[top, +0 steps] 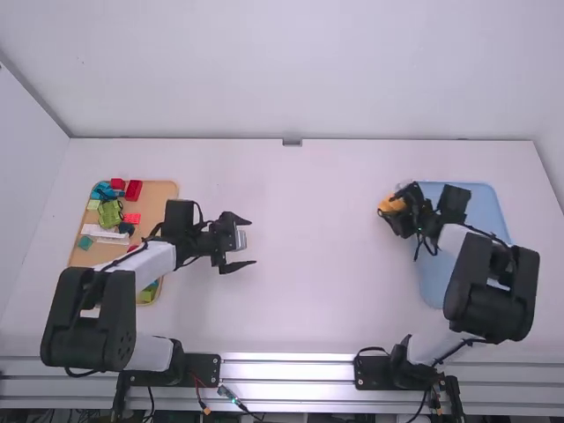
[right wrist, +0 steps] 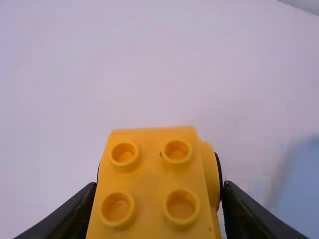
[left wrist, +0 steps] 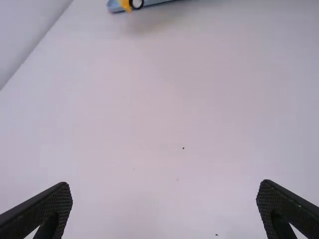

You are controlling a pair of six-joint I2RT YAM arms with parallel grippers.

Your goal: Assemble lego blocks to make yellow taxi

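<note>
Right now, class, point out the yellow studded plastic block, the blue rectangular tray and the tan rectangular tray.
Yellow studded plastic block [right wrist: 151,180]: right wrist view, middle of its studded face.
Blue rectangular tray [top: 434,280]: high view, bare floor, near end.
Tan rectangular tray [top: 159,199]: high view, bare floor, far end.

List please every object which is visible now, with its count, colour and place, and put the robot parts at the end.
Table: one, white, under everything.
Tan tray: one, on the left side.
Blue tray: one, on the right side.
Studded block: one, yellow-orange, held near the blue tray's left edge.
Wheel: at least one, black-rimmed, on that block's side.
Red blocks: at least three, in the tan tray.
Green and teal blocks: several, same tray.
White block: one, long, same tray.
Arms: two, white and black, one per side.
Left gripper: one, black, open, above the table right of the tan tray.
Right gripper: one, black, closed on the studded block.
</note>
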